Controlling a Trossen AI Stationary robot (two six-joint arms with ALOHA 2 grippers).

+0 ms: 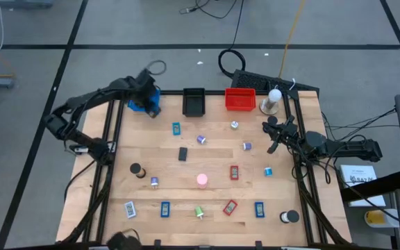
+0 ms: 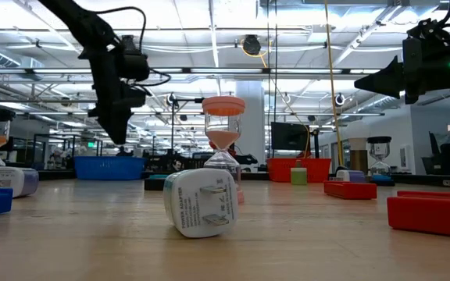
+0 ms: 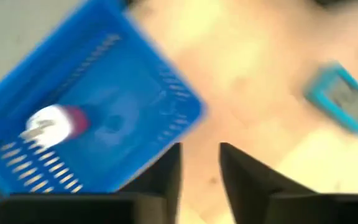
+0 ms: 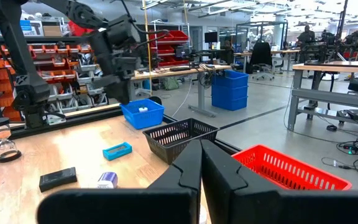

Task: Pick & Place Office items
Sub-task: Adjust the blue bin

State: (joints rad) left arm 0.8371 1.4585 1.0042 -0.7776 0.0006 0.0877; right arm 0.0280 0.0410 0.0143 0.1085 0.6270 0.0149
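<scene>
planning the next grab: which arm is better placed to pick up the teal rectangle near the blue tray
Left. The left gripper hovers at the blue tray, fingers apart, with the teal rectangle just beyond it. The right gripper, shut, hangs over the table's far right side.

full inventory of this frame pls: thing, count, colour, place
Trays: 3 along the far edge; blue tray holding a white-and-red item, black tray, red tray.
White ball-topped stand: 1, right of the red tray.
Flat items: about 9 across the table, blue/teal, red, black, white; e.g. teal one, black one.
Hourglasses and other small items: about 10; pink hourglass centre.
Keyboard: 1, black, behind the table.
Left hand: open, over the blue tray.
Right hand: shut, right edge.
</scene>
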